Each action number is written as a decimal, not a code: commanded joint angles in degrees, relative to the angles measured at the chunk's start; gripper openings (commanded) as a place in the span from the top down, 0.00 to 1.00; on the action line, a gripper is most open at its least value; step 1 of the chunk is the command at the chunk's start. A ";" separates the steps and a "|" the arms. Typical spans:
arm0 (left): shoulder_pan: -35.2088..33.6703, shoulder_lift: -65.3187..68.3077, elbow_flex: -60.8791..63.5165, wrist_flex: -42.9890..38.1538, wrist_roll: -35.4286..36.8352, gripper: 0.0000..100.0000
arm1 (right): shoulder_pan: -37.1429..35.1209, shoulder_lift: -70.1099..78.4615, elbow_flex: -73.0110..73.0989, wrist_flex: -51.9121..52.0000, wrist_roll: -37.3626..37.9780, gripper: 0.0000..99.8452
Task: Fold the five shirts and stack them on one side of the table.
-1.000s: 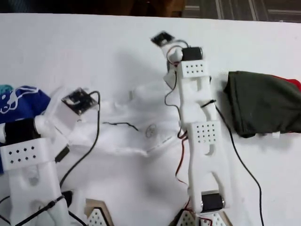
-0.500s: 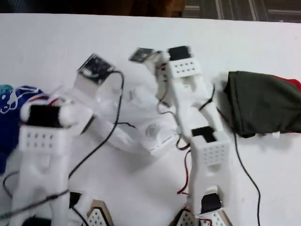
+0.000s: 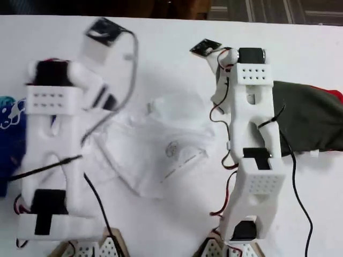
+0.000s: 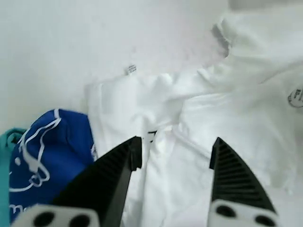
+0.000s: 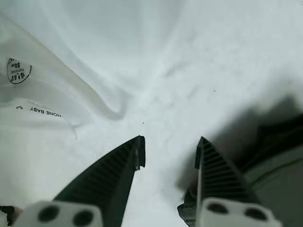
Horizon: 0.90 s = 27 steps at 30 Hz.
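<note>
Both claws are spread wide and hold nothing. The left claw (image 4: 177, 142) hangs over the white shirt (image 4: 227, 109), at the rim that faces the blue shirt (image 4: 52, 146). The right claw (image 5: 170, 142) hangs over bare counter (image 5: 199, 56), between the white shirt's label edge and the dark green shirt (image 5: 279, 156).

From above, the white shirt (image 3: 161, 144) lies rumpled at the middle of the counter (image 3: 161, 43). That is probably because the middle is the one spot both arms reach, each taking a side. It is not yet a tidy fold: sleeves and hem lie loose, and the neck label faces up.

At 3 o'clock the dark green shirt (image 3: 311, 118) rests folded on a red shirt (image 3: 335, 95), whose rim peeks out beneath it. This looks like the finished stack, kept at one side as the task asks. At 9 o'clock the blue shirt (image 3: 10, 139) and a teal garment (image 3: 5, 101) lie bunched at the counter's edge, seemingly waiting their turn and kept away from the folded pair.

With their fingers apart above the cloth, the claws look set for fresh grips. Thin white fabric on a white counter makes the shirt's edge hard to pick out.
</note>
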<state>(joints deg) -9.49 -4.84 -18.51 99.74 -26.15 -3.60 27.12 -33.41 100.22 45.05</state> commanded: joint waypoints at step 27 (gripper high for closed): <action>-54.15 -59.16 72.22 -6.15 -57.67 0.75 | -0.31 -4.00 -0.26 1.36 0.26 0.82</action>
<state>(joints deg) -58.55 -65.23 50.77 98.77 -77.05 -3.69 27.12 -33.41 100.22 45.14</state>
